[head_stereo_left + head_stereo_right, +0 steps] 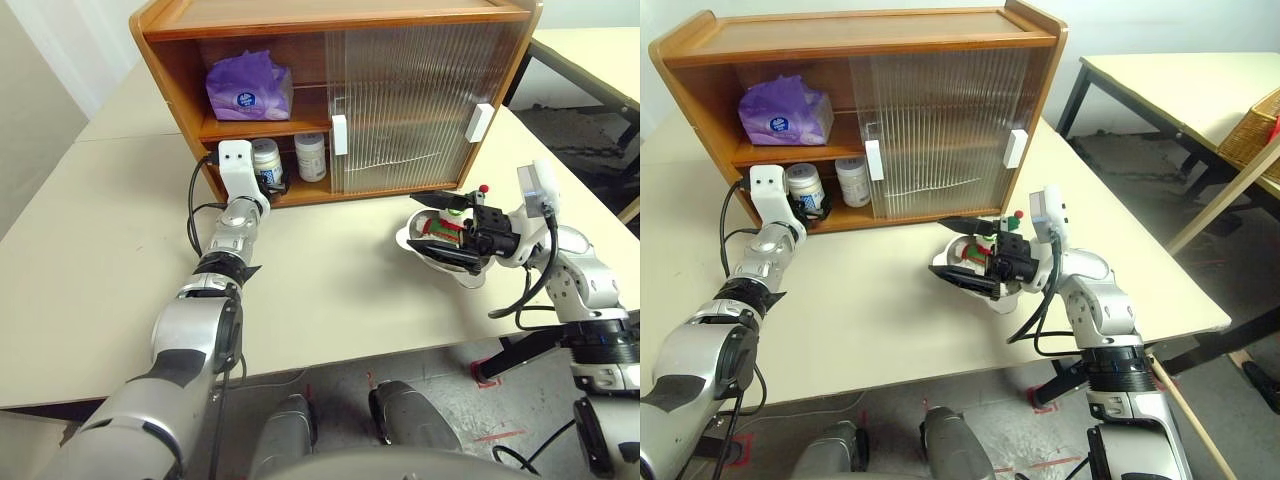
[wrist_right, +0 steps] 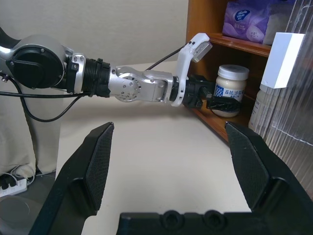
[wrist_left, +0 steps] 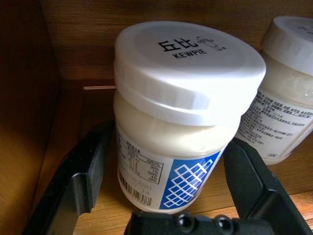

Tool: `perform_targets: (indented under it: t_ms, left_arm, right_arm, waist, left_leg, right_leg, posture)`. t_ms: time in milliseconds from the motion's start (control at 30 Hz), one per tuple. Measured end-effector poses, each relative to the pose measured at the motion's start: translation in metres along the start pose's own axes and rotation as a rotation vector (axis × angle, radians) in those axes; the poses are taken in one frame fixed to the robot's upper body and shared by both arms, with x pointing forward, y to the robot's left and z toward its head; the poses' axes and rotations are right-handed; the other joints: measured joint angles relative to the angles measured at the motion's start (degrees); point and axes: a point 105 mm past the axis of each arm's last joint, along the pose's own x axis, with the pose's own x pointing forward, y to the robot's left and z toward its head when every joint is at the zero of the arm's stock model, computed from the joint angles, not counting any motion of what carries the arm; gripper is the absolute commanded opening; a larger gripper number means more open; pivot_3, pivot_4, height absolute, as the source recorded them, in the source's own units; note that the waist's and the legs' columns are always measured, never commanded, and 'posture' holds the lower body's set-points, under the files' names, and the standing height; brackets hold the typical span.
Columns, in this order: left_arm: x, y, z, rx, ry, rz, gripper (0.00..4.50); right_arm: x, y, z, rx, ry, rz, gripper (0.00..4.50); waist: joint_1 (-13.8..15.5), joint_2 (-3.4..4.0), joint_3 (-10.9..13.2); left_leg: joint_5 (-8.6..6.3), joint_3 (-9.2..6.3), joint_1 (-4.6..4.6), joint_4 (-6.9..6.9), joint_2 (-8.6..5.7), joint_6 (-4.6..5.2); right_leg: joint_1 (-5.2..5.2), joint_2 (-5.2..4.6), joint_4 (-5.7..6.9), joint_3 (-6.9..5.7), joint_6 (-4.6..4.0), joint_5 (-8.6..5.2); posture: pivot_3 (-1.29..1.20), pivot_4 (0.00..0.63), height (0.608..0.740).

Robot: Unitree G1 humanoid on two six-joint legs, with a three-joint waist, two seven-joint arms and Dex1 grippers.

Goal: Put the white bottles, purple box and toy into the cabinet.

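The cabinet (image 1: pixel 330 20) stands at the back of the table, its left side uncovered. The purple box (image 1: pixel 248 88) lies on the upper shelf. Two white bottles stand on the lower shelf. My left gripper (image 3: pixel 168 147) reaches into that shelf, open, with a finger on each side of the nearer bottle (image 3: pixel 181 122). The other bottle (image 1: pixel 310 156) is just to its right. The toy (image 1: pixel 445 225), red and green, lies in a bowl (image 1: pixel 440 262) on the table. My right gripper (image 2: pixel 170 131) hovers over that bowl, open, with nothing between its fingers.
Ribbed sliding doors (image 1: pixel 420 100) with white handles cover the cabinet's middle and right. The pale table (image 1: pixel 100 230) has free room in front of the cabinet. A second table (image 1: pixel 590 50) stands at the back right, with a wicker basket (image 1: pixel 1255 130) on it.
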Motion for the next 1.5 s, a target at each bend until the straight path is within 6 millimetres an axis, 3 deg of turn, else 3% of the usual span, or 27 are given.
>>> perform_targets:
  t_ms: [267,467,600,867,1033,1100,1200,1500]
  left_arm:
    - [-0.003,0.0,-0.001,-0.001,-0.019,-0.001,4.47]
    - [-0.021,0.005,-0.023,0.0,-0.027,-0.004,4.47]
    - [-0.033,0.001,-0.023,-0.016,-0.054,-0.035,4.47]
    - [-0.053,-0.045,-0.007,-0.031,-0.142,-0.3,1.79]
    - [-0.056,-0.096,0.009,-0.001,-0.207,-0.507,0.01]
    - [-0.055,-0.119,0.032,0.038,-0.28,-0.589,0.01]
    - [-0.051,-0.133,0.053,0.062,-0.34,-0.632,0.01]
    - [-0.04,-0.156,0.063,0.087,-0.347,-0.695,0.01]
  right_arm:
    - [0.0,0.0,0.0,0.0,0.001,0.0,4.5]
    - [-0.002,-0.001,0.001,-0.004,0.002,-0.007,4.5]
    - [-0.002,-0.001,0.001,-0.004,0.001,-0.007,4.5]
    - [-0.002,-0.002,0.001,-0.003,-0.001,-0.008,4.5]
    - [-0.002,-0.003,0.001,0.001,-0.001,-0.012,4.5]
    - [-0.002,-0.003,0.001,0.001,-0.002,-0.012,4.5]
    - [-0.003,-0.003,0.001,0.0,-0.003,-0.017,4.5]
    - [-0.004,-0.003,0.001,-0.003,-0.005,-0.031,4.5]
  waist:
    - [0.0,0.0,0.0]
    - [-0.13,0.0,0.0]
    - [0.0,0.0,0.0]
    - [1.12,0.0,0.0]
    - [1.7,0.0,0.0]
    - [1.84,0.0,0.0]
    - [1.77,0.02,-0.02]
    - [1.32,0.03,-0.02]
  left_leg:
    - [0.0,0.01,0.0,-0.01,-0.03,0.0]
    - [0.0,0.21,-0.01,-0.02,-0.15,-0.02]
    - [0.03,0.19,0.0,0.0,-0.22,-0.05]
    - [0.03,-0.17,0.01,0.03,-0.17,-0.08]
    - [0.02,-0.36,-0.01,0.04,0.05,-0.09]
    - [0.02,-0.32,-0.01,0.06,0.28,-0.07]
    - [-0.01,-0.21,0.01,0.06,0.34,-0.03]
    - [-0.02,-0.12,0.01,0.05,0.4,-0.01]
  right_leg:
    - [0.0,-0.01,0.0,0.0,0.05,-0.03]
    - [0.0,0.02,0.0,-0.03,0.07,-0.04]
    - [0.08,0.01,0.0,-0.03,0.06,-0.04]
    - [0.11,-0.06,0.0,0.02,-0.25,0.14]
    - [0.08,-0.17,0.0,0.16,-0.25,0.14]
    - [0.09,-0.21,-0.01,0.21,-0.25,0.14]
    - [0.11,-0.19,-0.02,0.12,-0.23,0.13]
    - [0.08,-0.07,-0.04,0.01,0.07,0.02]
  posture:
    - [-0.24,0.068,0.74]
    - [-0.24,0.068,0.74]
    - [-0.22,0.067,0.74]
    - [-0.21,0.069,0.74]
    - [-0.23,0.061,0.74]
    - [-0.23,0.058,0.74]
    - [-0.24,0.058,0.74]
    - [-0.25,0.057,0.74]
